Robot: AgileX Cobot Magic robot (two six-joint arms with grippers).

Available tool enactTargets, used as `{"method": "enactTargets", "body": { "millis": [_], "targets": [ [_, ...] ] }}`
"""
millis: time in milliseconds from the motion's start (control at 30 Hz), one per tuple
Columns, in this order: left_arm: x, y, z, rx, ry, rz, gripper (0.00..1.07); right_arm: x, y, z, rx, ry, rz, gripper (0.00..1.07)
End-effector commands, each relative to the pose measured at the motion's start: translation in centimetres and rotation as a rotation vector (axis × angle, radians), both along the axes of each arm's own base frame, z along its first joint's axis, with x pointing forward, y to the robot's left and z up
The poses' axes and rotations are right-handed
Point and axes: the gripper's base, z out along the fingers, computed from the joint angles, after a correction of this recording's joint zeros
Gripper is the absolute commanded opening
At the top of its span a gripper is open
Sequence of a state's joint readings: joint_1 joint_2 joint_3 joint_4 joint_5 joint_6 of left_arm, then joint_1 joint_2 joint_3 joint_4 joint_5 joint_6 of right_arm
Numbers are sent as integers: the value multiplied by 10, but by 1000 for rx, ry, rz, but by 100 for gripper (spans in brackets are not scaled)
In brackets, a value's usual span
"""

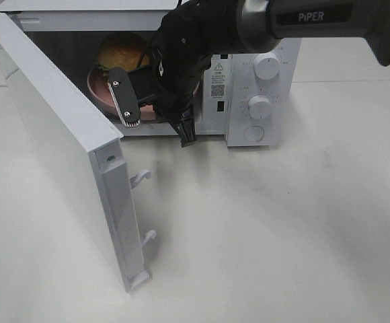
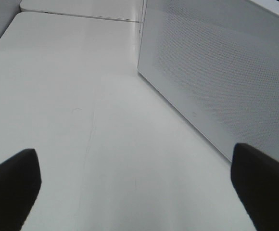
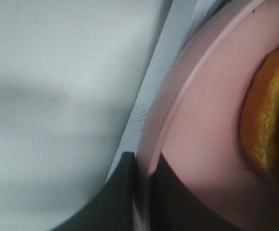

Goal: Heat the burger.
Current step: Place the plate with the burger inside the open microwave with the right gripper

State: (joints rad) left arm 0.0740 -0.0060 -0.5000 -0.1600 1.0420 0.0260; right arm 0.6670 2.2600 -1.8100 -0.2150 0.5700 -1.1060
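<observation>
One white microwave point(image 1: 262, 101) stands far back on one table point(image 1: 282, 235), its door point(image 1: 54, 148) swung open toward the near left. Inside, one burger point(image 1: 124, 50) sits on one pink plate point(image 1: 101, 87). The right gripper point(image 3: 143, 166) is clenched on the plate's near rim, at the opening's edge. The left gripper point(image 2: 137, 187) hangs with jaws released over the table, beside the door's outer face.

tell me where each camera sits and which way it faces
Exterior high: above, facing down at the microwave, open door, right arm reaching in.
Left wrist: low over the table, facing the door's outer face; open left gripper shows.
Right wrist: at the plate rim, right gripper clamped on it, burger beyond.
Shared: exterior and right wrist both show plate, burger.
</observation>
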Motion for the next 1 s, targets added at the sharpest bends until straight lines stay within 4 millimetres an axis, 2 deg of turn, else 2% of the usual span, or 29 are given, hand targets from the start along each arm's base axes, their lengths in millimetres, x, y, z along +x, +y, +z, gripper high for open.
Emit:
{"method": "enactTargets", "body": {
  "millis": [33, 600, 733, 767, 800, 833, 900, 933, 967, 1000],
  "targets": [
    [-2, 1, 0, 4, -25, 9, 100, 8, 8, 14, 51, -80, 9, 0],
    [-2, 1, 0, 6, -25, 11, 100, 21, 17, 2, 67, -105, 22, 2],
    [-2, 1, 0, 6, -25, 11, 100, 22, 18, -4, 72, -103, 20, 9],
    [-2, 1, 0, 6, -25, 11, 100, 23, 19, -5, 78, -102, 13, 15],
    [-2, 1, 0, 6, -25, 11, 100, 23, 19, -5, 78, -102, 13, 15],
    [-2, 1, 0, 6, -25, 11, 100, 23, 19, -5, 86, -100, 4, 22],
    [-2, 1, 0, 6, -25, 11, 100, 23, 19, -5, 93, -99, -4, 26],
    [-2, 1, 0, 6, -25, 11, 100, 23, 19, -5, 97, -98, -13, 34],
    [-2, 1, 0, 6, -25, 11, 100, 23, 19, -5, 97, -98, -13, 34],
    [-2, 1, 0, 6, -25, 11, 100, 23, 19, -5, 105, -94, -25, 41]
  ]
}}
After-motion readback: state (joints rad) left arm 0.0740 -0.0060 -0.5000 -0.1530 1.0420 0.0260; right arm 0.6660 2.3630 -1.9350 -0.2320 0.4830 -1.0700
